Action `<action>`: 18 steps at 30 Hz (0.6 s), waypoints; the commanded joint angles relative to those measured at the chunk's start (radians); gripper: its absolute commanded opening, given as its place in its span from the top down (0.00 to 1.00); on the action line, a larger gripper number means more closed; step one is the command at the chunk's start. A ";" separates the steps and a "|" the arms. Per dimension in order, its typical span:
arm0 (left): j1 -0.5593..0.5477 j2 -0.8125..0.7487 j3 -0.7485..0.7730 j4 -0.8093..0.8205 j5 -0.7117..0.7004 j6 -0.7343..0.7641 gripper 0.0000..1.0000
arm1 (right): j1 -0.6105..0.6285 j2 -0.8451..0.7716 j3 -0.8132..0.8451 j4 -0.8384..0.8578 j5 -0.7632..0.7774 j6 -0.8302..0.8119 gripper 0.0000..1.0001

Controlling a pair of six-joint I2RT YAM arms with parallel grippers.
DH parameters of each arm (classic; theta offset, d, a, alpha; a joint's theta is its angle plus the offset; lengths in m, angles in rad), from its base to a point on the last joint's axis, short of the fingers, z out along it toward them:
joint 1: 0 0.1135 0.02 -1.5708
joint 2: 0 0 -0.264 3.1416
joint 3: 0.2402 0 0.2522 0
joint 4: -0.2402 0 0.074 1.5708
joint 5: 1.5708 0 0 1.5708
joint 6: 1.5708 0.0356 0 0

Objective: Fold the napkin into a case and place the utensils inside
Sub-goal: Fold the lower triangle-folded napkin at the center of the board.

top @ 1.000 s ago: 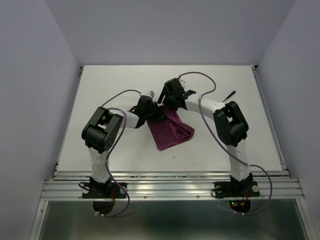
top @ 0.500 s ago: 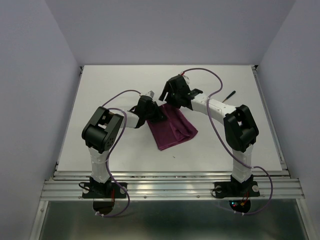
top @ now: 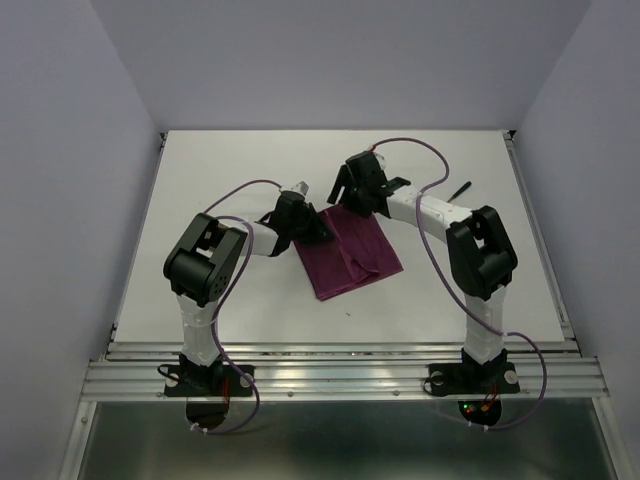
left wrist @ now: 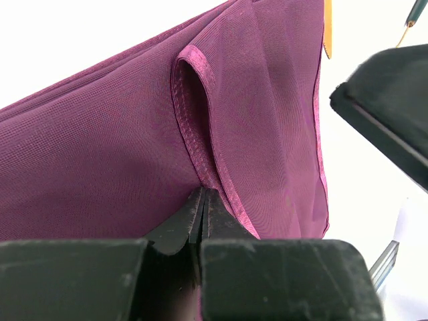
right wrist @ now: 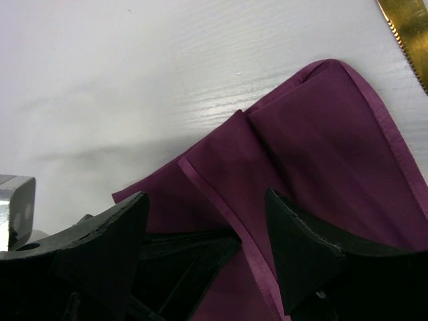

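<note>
The magenta napkin lies folded in layers on the white table. My left gripper is shut on its hemmed edge near the far-left corner. My right gripper is open, its fingers spread just above the napkin's far edge, holding nothing. One black-handled utensil lies to the right on the table. A gold serrated knife blade shows beside the cloth in the right wrist view; it also shows in the left wrist view, past the cloth's edge.
White table with raised rails at its sides. Purple cables loop over both arms. The right gripper's black body looms close at the napkin's right in the left wrist view. Grey walls enclose the table.
The right arm has shifted right and back. The napkin's raised right side has come down and spread further right. The left gripper has held still on the cloth.
</note>
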 commanded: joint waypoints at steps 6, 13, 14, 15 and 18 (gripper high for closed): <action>0.006 0.026 -0.019 -0.139 -0.053 0.044 0.94 | -0.056 -0.107 -0.107 0.001 0.054 -0.124 0.25; 0.008 0.032 0.005 -0.170 -0.051 0.053 0.94 | -0.157 -0.281 -0.379 0.019 0.037 -0.230 0.33; 0.008 0.034 0.008 -0.173 -0.051 0.053 0.94 | -0.157 -0.298 -0.405 0.019 0.041 -0.240 0.34; 0.008 0.032 0.011 -0.177 -0.053 0.056 0.94 | -0.157 -0.313 -0.428 0.019 0.042 -0.250 0.35; 0.008 0.029 0.024 -0.194 -0.059 0.064 0.94 | -0.157 -0.364 -0.517 -0.001 0.048 -0.264 0.36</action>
